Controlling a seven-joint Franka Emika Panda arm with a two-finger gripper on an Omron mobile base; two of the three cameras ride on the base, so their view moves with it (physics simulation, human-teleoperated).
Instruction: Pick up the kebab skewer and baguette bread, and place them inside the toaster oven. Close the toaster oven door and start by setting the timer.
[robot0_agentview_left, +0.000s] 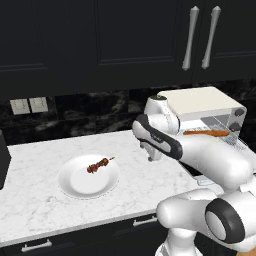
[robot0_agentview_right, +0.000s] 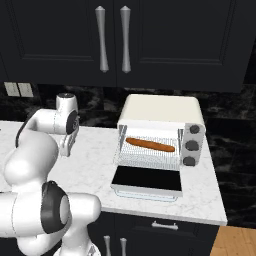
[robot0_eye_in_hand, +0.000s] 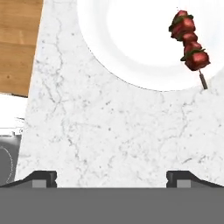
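On the marble counter (robot0_agentview_left: 40, 195) stands the toaster oven (robot0_agentview_right: 161, 127), its toaster oven door (robot0_agentview_right: 147, 181) folded down flat in front. Inside, the baguette bread (robot0_agentview_right: 150, 145) lies across the wire rack (robot0_agentview_right: 147, 156). Left of the oven, a white plate (robot0_agentview_left: 75, 185) carries the kebab skewer (robot0_agentview_left: 99, 165). Above bare counter between plate and oven, the gripper (robot0_eye_in_hand: 111, 177) hangs with jaws wide apart, holding nothing.
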